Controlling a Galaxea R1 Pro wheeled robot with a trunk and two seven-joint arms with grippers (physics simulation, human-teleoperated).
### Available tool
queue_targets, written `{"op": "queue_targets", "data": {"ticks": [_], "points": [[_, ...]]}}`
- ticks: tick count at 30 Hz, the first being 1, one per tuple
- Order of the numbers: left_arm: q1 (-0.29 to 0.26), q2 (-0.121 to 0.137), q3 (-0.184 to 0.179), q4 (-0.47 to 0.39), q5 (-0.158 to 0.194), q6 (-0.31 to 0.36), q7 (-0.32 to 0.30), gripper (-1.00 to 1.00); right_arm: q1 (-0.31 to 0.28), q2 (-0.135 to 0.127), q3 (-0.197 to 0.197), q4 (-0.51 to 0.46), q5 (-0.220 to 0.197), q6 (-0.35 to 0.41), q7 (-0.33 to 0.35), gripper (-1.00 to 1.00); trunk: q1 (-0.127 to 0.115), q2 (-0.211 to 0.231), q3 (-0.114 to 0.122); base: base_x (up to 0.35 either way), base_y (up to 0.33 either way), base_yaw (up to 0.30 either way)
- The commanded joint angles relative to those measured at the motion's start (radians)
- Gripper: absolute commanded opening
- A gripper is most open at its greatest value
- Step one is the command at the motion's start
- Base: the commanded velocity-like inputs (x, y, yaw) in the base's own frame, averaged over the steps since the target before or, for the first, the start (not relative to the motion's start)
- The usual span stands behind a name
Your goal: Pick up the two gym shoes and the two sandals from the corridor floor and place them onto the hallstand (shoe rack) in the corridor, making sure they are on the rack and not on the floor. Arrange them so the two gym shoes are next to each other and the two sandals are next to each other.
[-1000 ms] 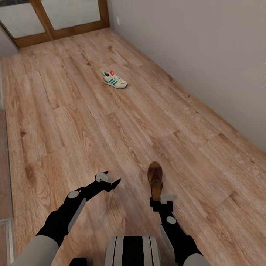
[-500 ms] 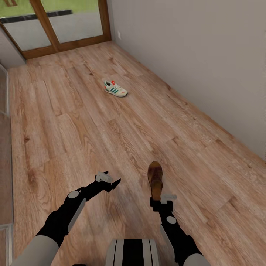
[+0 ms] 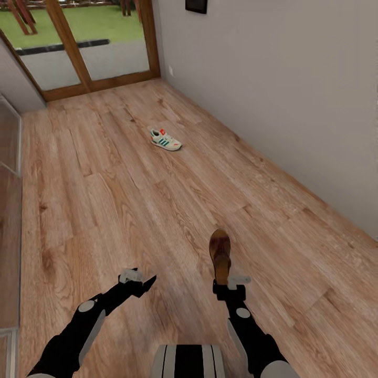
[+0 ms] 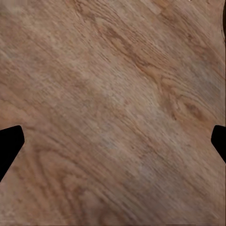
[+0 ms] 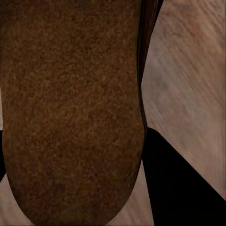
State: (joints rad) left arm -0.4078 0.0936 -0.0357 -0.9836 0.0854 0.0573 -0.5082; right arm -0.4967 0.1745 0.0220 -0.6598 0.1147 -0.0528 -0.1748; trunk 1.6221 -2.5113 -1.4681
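Note:
One cream-white gym shoe (image 3: 165,139) with green stripes lies on its own on the wood-plank corridor floor (image 3: 131,210), far ahead near the grey wall. My right gripper (image 3: 229,283) is shut on the heel end of a dark brown sandal (image 3: 220,254), held off the floor with its toe pointing away. The sandal's brown sole (image 5: 70,108) takes up most of the right wrist view, next to a black finger (image 5: 179,183). My left gripper (image 3: 139,281) hangs open over bare planks, its fingertips (image 4: 9,146) spread wide. The hallstand is out of view.
A wood-framed glass door (image 3: 89,47) closes the corridor's far end. A grey wall (image 3: 289,105) runs along the right, with a dark frame (image 3: 196,5) on it. A glassy panel (image 3: 8,157) borders the left side. My trunk (image 3: 189,362) is at the bottom edge.
The camera has tilted up, showing more of the door and the lawn outside. My left arm has dropped lower and further left. The right arm still holds the sandal in the same pose.

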Motion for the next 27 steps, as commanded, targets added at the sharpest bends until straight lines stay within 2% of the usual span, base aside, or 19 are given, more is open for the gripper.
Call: {"op": "queue_targets", "data": {"ticks": [1,3,5,6,9,12,13,14,17,18,20,22,25,27], "points": [[0.018,0.002,0.027,-0.001,0.008,0.005,-0.003,1.0,0.0,0.0,0.004,0.002,0.008,-0.001,-0.005,-1.0,-0.001,0.0,0.005,0.0,0.0,0.0],[0.043,0.004,0.064,-0.001,0.005,0.005,-0.005,1.0,0.001,0.0,0.01,0.002,0.015,-0.005,-0.004,-1.0,-0.001,0.001,0.016,0.0,0.0,0.0],[0.06,0.007,0.084,0.0,0.003,0.004,-0.005,1.0,0.001,0.0,0.017,0.003,0.021,-0.011,-0.004,-1.0,-0.002,0.001,0.027,0.0,0.0,0.0],[0.087,0.009,0.109,0.001,-0.001,0.003,-0.003,1.0,0.001,0.0,0.023,0.005,0.034,-0.02,-0.004,-1.0,-0.003,0.001,0.032,0.0,0.0,0.0],[0.123,0.012,0.135,0.005,-0.003,0.0,0.0,1.0,0.003,-0.001,0.027,0.015,0.054,-0.028,-0.004,-1.0,-0.004,0.002,0.048,0.0,0.0,0.0],[0.153,0.014,0.166,0.021,-0.004,-0.029,0.002,1.0,0.012,-0.004,0.029,0.023,0.07,-0.038,-0.003,-1.0,-0.005,0.003,0.065,0.0,0.0,0.0],[0.162,0.014,0.185,0.032,-0.004,-0.057,0.003,1.0,0.022,-0.008,0.029,0.025,0.074,-0.045,-0.004,-1.0,-0.006,0.003,0.07,0.0,0.0,0.0],[0.171,0.013,0.209,0.056,-0.003,-0.101,0.004,1.0,0.043,-0.017,0.03,0.027,0.077,-0.061,-0.003,-1.0,-0.006,0.003,0.076,0.0,0.0,0.0],[0.177,0.011,0.226,0.1,-0.003,-0.148,0.006,1.0,0.083,-0.034,0.03,0.027,0.079,-0.108,-0.003,-1.0,-0.008,0.004,0.092,0.0,0.0,0.0],[0.18,0.011,0.233,0.147,-0.003,-0.166,0.01,1.0,0.117,-0.075,0.029,0.028,0.08,-0.169,-0.003,-1.0,-0.008,0.004,0.097,0.0,0.0,0.0],[0.18,0.01,0.235,0.171,-0.004,-0.176,0.02,1.0,0.134,-0.112,0.029,0.034,0.079,-0.195,-0.004,-1.0,-0.009,0.005,0.108,0.0,0.0,0.0],[0.181,0.009,0.236,0.179,-0.005,-0.185,0.028,1.0,0.142,-0.131,0.028,0.046,0.078,-0.207,-0.004,-1.0,-0.01,0.005,0.119,0.0,0.0,0.0],[0.181,0.009,0.236,0.183,-0.005,-0.193,0.032,1.0,0.146,-0.141,0.027,0.06,0.077,-0.22,-0.005,-1.0,-0.011,0.006,0.135,0.0,0.0,0.0],[0.181,0.009,0.236,0.186,-0.003,-0.199,0.037,1.0,0.161,-0.15,0.026,0.087,0.076,-0.26,-0.007,-1.0,-0.012,0.006,0.146,0.0,0.0,0.0]]}}
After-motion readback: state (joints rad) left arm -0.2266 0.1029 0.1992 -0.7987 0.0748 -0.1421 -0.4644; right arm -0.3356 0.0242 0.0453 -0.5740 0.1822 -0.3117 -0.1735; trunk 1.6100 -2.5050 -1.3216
